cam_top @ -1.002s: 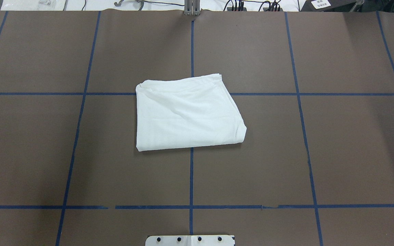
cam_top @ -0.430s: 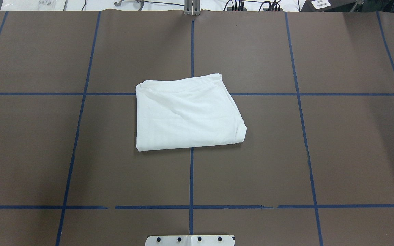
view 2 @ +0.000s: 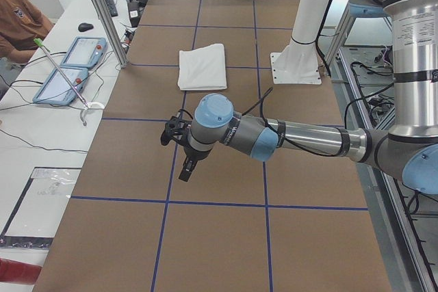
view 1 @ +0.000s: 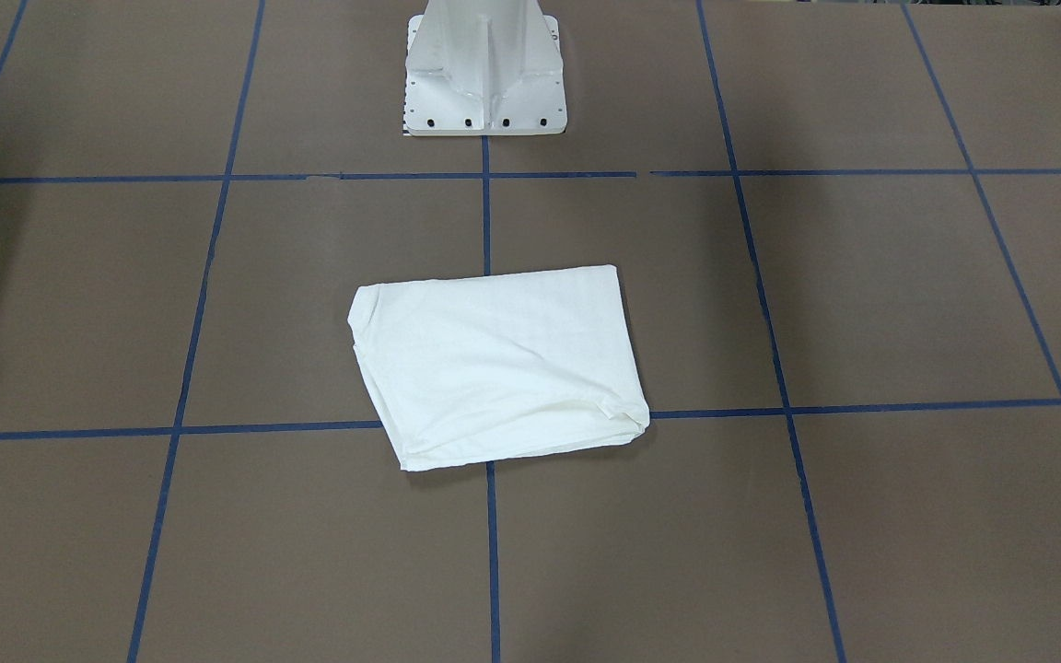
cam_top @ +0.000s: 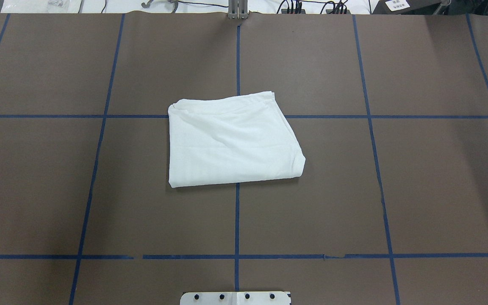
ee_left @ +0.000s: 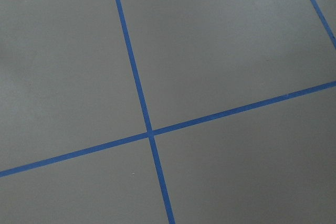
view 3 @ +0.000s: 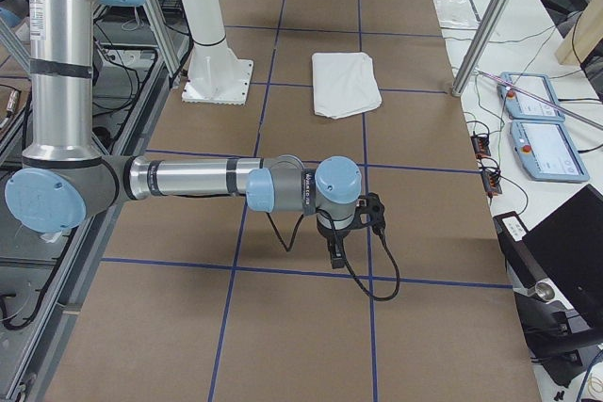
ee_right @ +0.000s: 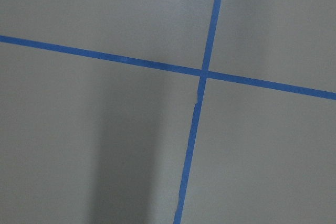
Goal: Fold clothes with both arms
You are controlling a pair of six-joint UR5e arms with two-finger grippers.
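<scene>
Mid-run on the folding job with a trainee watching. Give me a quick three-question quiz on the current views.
1. True or false: the left arm and right arm are both clear of the shirt.
2. The shirt lies: A) over a crossing of blue tape lines; B) draped over the left arm; C) hanging off the table.
3. What do both wrist cameras show?
Key: 1 true; 2 A; 3 bare table with crossing tape, no shirt.

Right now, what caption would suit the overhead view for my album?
Folded white T-shirt lying on a brown table marked with a blue tape grid.
</scene>
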